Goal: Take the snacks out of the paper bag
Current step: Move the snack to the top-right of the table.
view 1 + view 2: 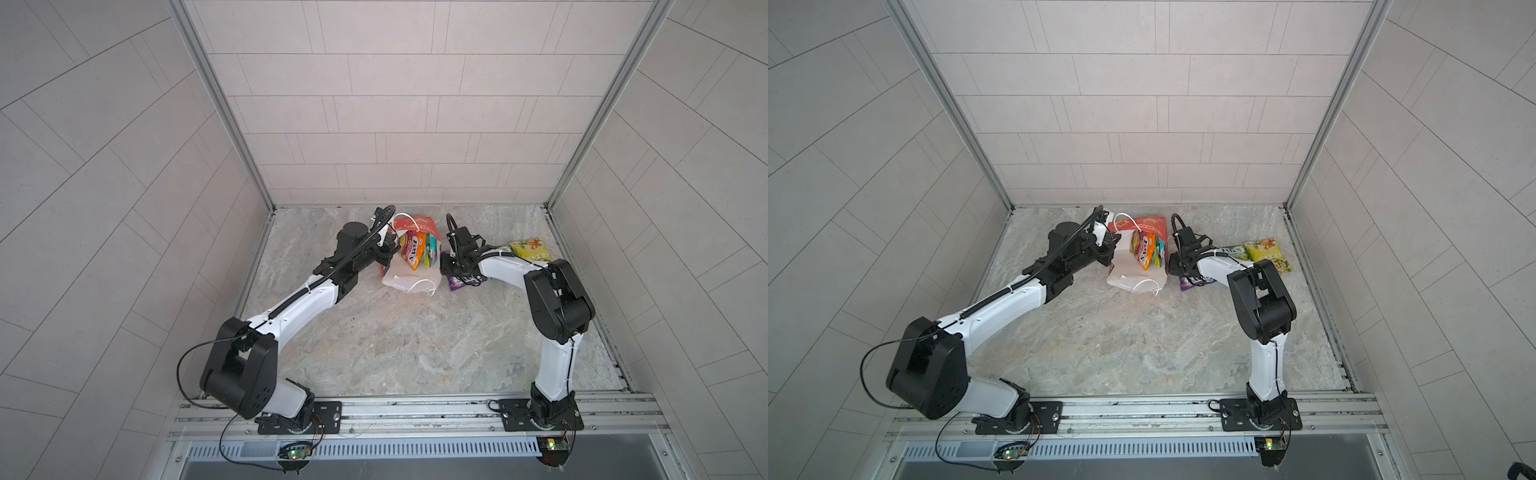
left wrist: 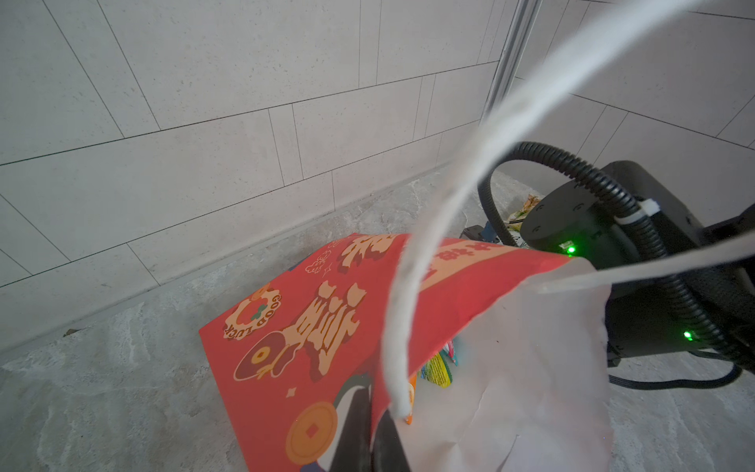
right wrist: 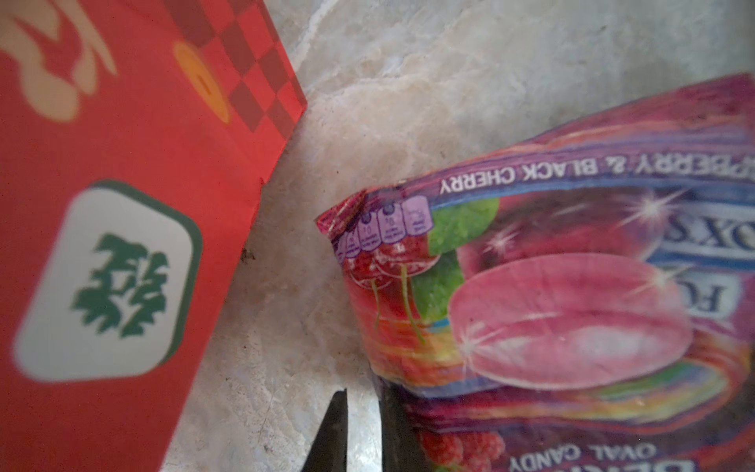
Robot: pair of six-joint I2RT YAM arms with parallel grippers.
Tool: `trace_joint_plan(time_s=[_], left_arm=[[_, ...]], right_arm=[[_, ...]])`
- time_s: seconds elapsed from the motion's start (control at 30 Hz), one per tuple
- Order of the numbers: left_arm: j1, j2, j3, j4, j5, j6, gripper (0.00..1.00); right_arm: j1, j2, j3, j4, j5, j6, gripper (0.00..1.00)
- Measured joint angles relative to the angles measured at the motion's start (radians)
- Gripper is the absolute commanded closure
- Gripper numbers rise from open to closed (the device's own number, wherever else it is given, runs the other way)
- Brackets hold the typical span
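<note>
Red paper bag sits back-centre on the desk, tipped so its white-lined mouth faces the robot. Several snacks sit inside, the orange packet and teal packet clearest, with their long axes running from bag bottom toward the mouth. Left arm: jaws clenched on the bag's left rim by a cord handle, propping the mouth open. Right arm: jaws low over the desk just right of the bag, narrowly parted with nothing between them. The purple packet lies flat against the outer side of one jaw. A yellow packet and a green-white packet lie further right, also out of the bag. Next pick looks like the right arm's, since it is free and near. The mouth lies to the left of its jaws, with the bag's side wall between, so it likely has to lift clear and enter along the packets' long axis. Only the left wrist view shows the pinch on the red paper; both top views hide it behind the wrist. Only the right wrist view shows the gap between the jaws and the bare strip of desk between bag and purple packet, but nothing of the contents. Both top views show the bag's contents; the left wrist view catches only a sliver of them.
</note>
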Motion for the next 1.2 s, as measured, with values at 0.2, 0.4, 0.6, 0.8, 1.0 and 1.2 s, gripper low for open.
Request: trace_joint_plan(time_s=[0.2, 0.4, 0.6, 0.8, 1.0, 1.2], left_arm=[[0.0, 0.001, 0.0, 0.0, 0.0, 0.0, 1.0], [0.001, 0.001, -0.001, 0.0, 0.0, 0.0, 1.0], [0.002, 0.001, -0.003, 0.001, 0.0, -0.002, 1.0], [0.002, 0.002, -0.003, 0.002, 0.0, -0.003, 1.0], [0.002, 0.005, -0.003, 0.002, 0.0, -0.004, 1.0], [0.002, 0.006, -0.003, 0.0, 0.009, -0.003, 1.0]], right_arm=[[-0.006, 0.023, 0.024, 0.001, 0.027, 0.0, 0.83], [-0.019, 0.031, 0.027, 0.002, 0.039, -0.009, 0.83], [-0.037, 0.031, 0.028, 0.002, 0.053, -0.009, 0.82], [-0.059, 0.033, 0.043, 0.0, 0.064, -0.004, 0.81], [-0.077, 0.044, 0.068, 0.002, 0.069, 0.013, 0.75], [-0.085, 0.031, 0.084, -0.012, 0.037, 0.023, 0.71]])
